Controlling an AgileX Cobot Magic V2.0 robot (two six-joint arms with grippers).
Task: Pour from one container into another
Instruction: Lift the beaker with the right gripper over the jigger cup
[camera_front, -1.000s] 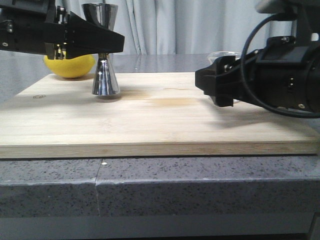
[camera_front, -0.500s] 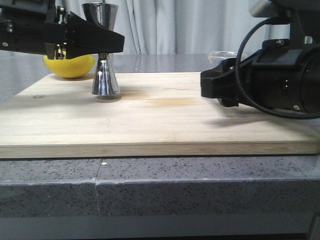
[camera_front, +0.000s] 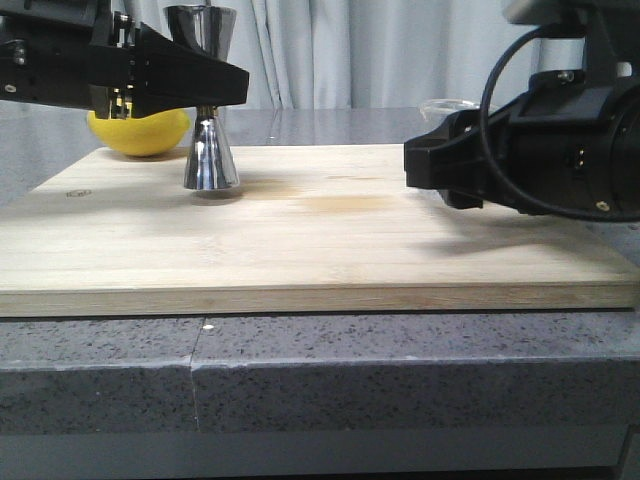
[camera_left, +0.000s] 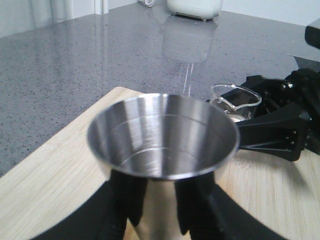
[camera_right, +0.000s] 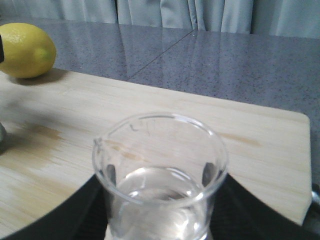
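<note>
- Gripping the glass beaker (camera_right: 160, 175) between its two dark fingers (camera_right: 250, 210), the right hand (camera_front: 445, 170) has just closed on it while it still stands on the wooden board (camera_front: 320, 240), judging by the front view, so the carry toward the metal cup (camera_front: 205, 100) looks like the next step.
- Holding the metal cup at its narrow waist, the left hand (camera_front: 215, 85) is closed on it, while the cup's base rests on the board.
- Keeping the beaker level on the way across matters: clear liquid sits in its lower part, and the wall above it is short.
- Turning the pouring lip (camera_right: 100, 145) toward the cup's mouth before tilting should give a thin, aimed stream; the lip sits on the rim's side nearer the left hand.
- Tilting slowly is wise, since the cup's open mouth (camera_left: 162, 135) is fairly wide but shallow-looking and could splash.
- Thin, smooth and see-through, the beaker could slip in the grip; faint printed marks show near its rim.
- Polished and hourglass-shaped, the cup reflects its surroundings, with a faint ring line inside.
- Pale bamboo strips with a brownish stain make up the board, which lies on a speckled grey stone tabletop (camera_front: 320, 370).
- Lying beyond the left hand is a dimpled yellow lemon (camera_front: 140, 130).
</note>
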